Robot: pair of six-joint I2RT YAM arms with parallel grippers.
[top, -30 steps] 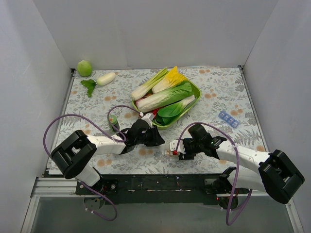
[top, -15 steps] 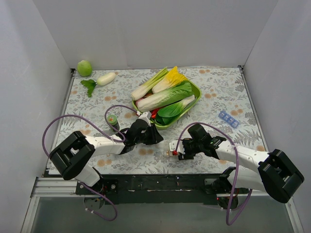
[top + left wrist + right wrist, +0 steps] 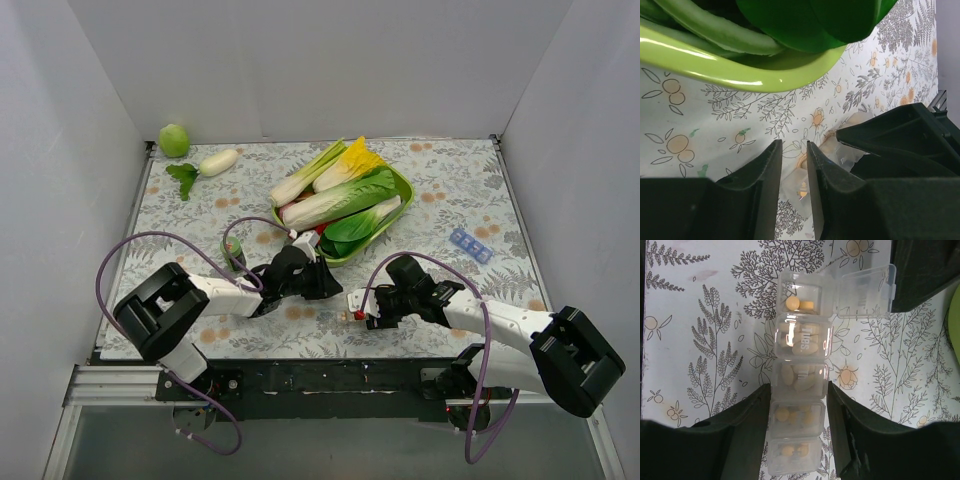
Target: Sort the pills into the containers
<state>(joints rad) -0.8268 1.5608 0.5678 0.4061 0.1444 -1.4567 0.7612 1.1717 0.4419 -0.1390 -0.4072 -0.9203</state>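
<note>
The containers (image 3: 800, 370) are a translucent strip of small compartments holding yellowish pills (image 3: 792, 302). The far compartment's lid stands open. My right gripper (image 3: 799, 388) is shut on the strip, one finger against each long side. In the top view the strip (image 3: 353, 305) lies on the floral cloth at my right gripper (image 3: 362, 312). My left gripper (image 3: 330, 290) hovers just left of the strip's open end. In the left wrist view its fingers (image 3: 794, 149) stand a narrow gap apart with nothing between them. The strip's open compartment (image 3: 802, 189) with an orange pill shows below them.
A green bowl (image 3: 400, 185) of leafy vegetables stands just behind both grippers; its rim fills the top of the left wrist view (image 3: 740, 75). A small green-capped bottle (image 3: 232, 248) stands left of the left gripper. A blue pill box (image 3: 470, 245) lies to the right.
My left gripper has shifted slightly right, closer to the strip's open end. The right gripper and the strip have not moved.
</note>
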